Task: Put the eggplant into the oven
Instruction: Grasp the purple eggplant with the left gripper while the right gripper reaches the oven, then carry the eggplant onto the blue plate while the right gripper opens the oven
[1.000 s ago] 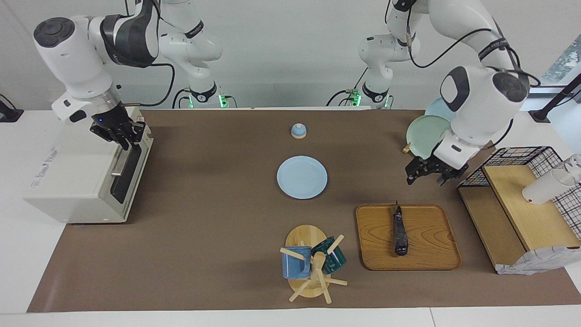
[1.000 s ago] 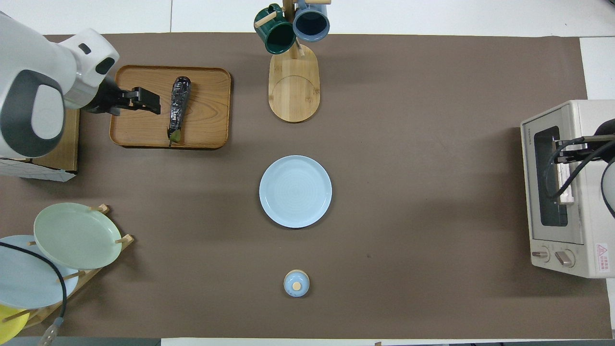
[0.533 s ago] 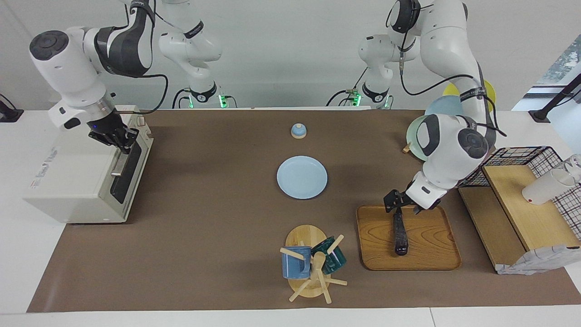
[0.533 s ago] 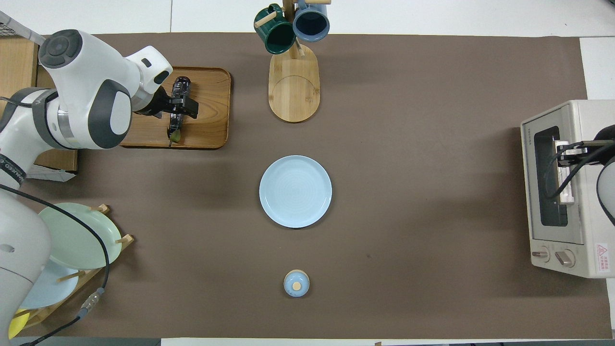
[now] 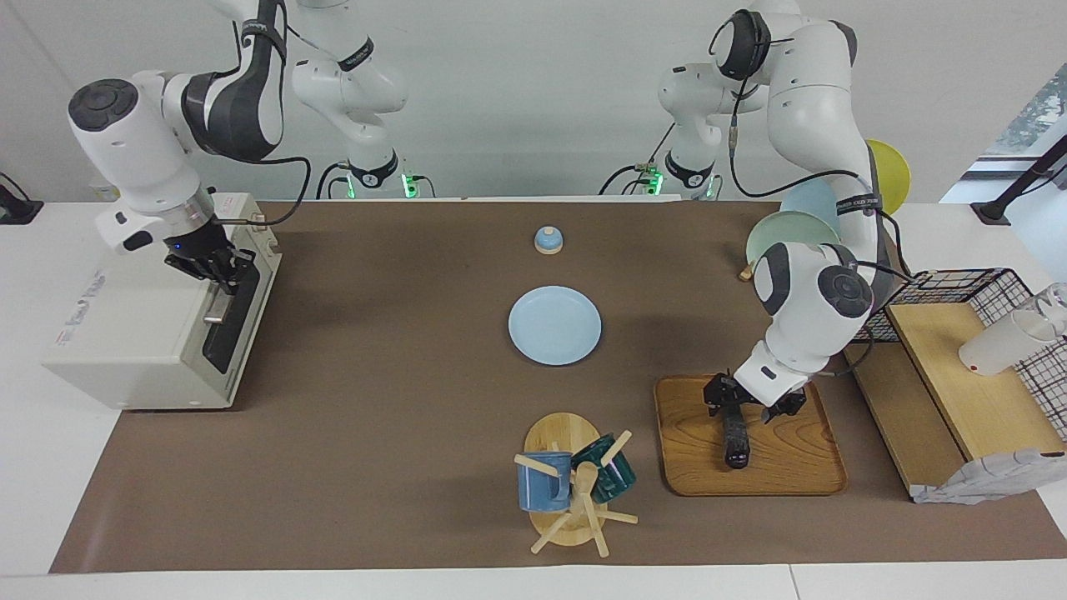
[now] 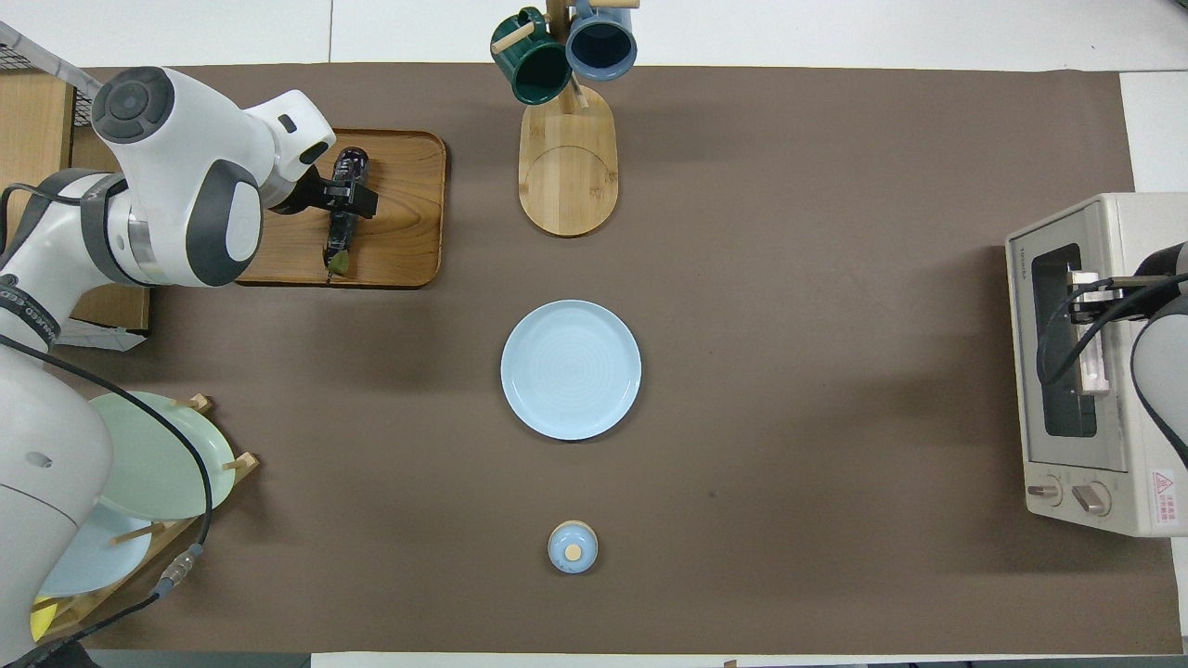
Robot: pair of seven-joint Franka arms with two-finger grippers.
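The dark purple eggplant [image 5: 737,442] lies on a wooden tray [image 5: 792,467] toward the left arm's end of the table. My left gripper [image 5: 740,403] is low over it with its fingers open, one on each side, near the middle. The overhead view shows the same: the left gripper [image 6: 348,198] straddles the eggplant [image 6: 352,167] on the tray [image 6: 408,241]. The off-white oven [image 5: 142,325] stands at the right arm's end with its door closed. My right gripper [image 5: 218,268] is at the door's metal bar handle [image 5: 217,307]. In the overhead view the right gripper [image 6: 1093,297] sits over the oven [image 6: 1114,492].
A light blue plate [image 5: 554,325] lies mid-table, with a small blue lidded pot [image 5: 548,240] nearer to the robots. A mug tree with two mugs [image 5: 575,483] stands beside the tray. A plate rack [image 5: 783,246] and a wire basket on a wooden shelf [image 5: 959,367] are at the left arm's end.
My left gripper has come down from above the tray's edge and now straddles the eggplant. My right gripper has shifted slightly along the oven's handle.
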